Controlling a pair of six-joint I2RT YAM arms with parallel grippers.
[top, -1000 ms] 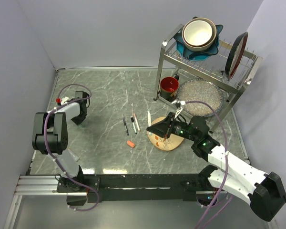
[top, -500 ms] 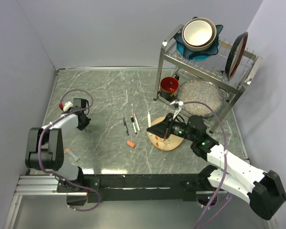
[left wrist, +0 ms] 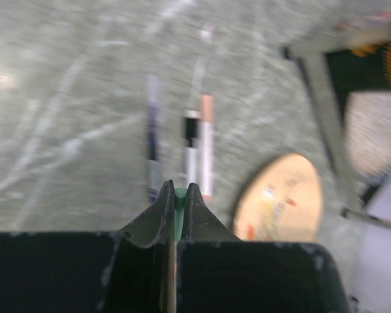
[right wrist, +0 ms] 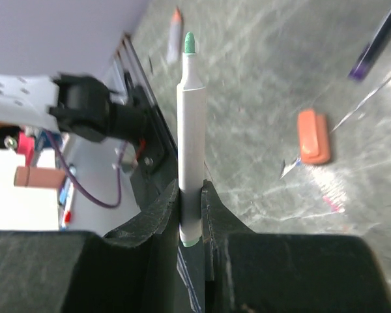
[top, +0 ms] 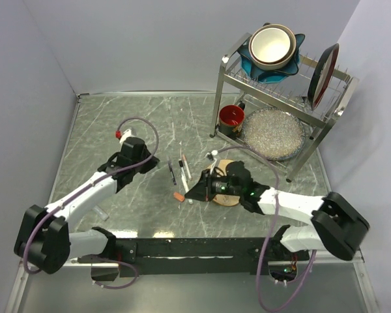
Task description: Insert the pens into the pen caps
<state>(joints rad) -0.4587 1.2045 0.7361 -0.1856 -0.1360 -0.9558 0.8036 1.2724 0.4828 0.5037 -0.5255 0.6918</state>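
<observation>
Overhead, the left gripper (top: 148, 161) hangs just left of three pens (top: 182, 168) that lie side by side on the table (top: 117, 117); from up here I cannot tell how its fingers stand. The right gripper (top: 199, 190) sits low beside the wooden disc (top: 229, 197), with an orange cap (top: 178, 195) lying just off its tip.

From the left wrist, though the view is blurred, the left gripper (left wrist: 179, 190) has its fingers pressed together on a green piece (left wrist: 180, 197) that I cannot make out any better. Beyond its tip and apart from it lie the three pens in a row: a dark purple pen (left wrist: 152, 137), a black-and-white pen (left wrist: 191, 147) and a reddish-tipped pen (left wrist: 206, 147). The wooden disc (left wrist: 280, 202) is off to their right.

From the right wrist, the right gripper (right wrist: 191, 195) is clamped on a green-tipped white pen (right wrist: 189, 117), gripping it near its back end so the barrel juts out past the fingers. The orange cap (right wrist: 313, 135) lies flat on the table to the right of that barrel, not touching it. The dark purple pen (right wrist: 375, 42) shows in the top corner.
</observation>
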